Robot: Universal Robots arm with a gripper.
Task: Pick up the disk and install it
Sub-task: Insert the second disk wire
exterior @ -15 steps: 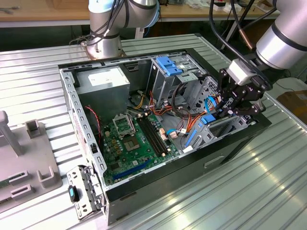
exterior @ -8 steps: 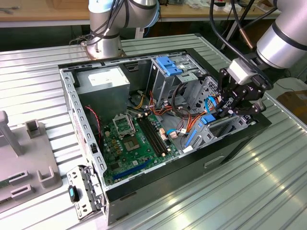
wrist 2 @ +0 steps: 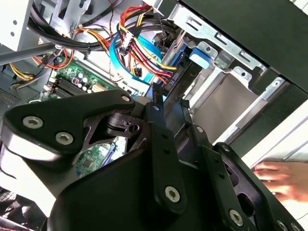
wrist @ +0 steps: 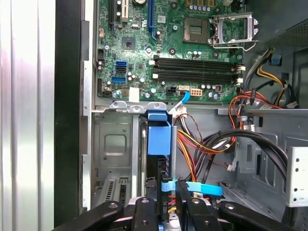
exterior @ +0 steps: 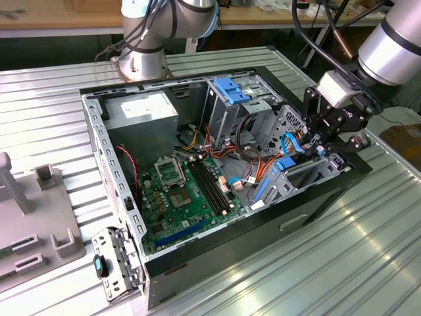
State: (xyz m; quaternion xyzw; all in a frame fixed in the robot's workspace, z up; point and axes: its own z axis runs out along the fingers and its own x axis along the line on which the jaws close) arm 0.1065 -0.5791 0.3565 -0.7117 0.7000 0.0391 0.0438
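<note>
The disk point(exterior: 293, 172) stands on edge in the drive bay at the corner of the open computer case point(exterior: 99, 151) on the exterior view's right. Its blue carrier point(wrist: 159, 137) shows end-on in the first wrist view, between the bay's metal walls. In the second wrist view the disk point(wrist 2: 179, 79) is a dark slab with a blue corner piece. My gripper point(exterior: 320, 146) hangs over the disk's upper end. Its black fingers point(wrist: 161, 195) stand close together at that edge, beside a light-blue cable point(wrist: 202, 188). The gripper point(wrist 2: 169, 103) looks shut on the disk.
Orange, yellow and red cables point(wrist: 202, 144) crowd the space beside the bay. The motherboard point(exterior: 177, 197) lies in the case floor, with a grey box with a white sticker point(exterior: 141, 112) and a blue-topped metal cage point(exterior: 231, 92) behind. A person's hand point(wrist 2: 281, 175) rests outside the case.
</note>
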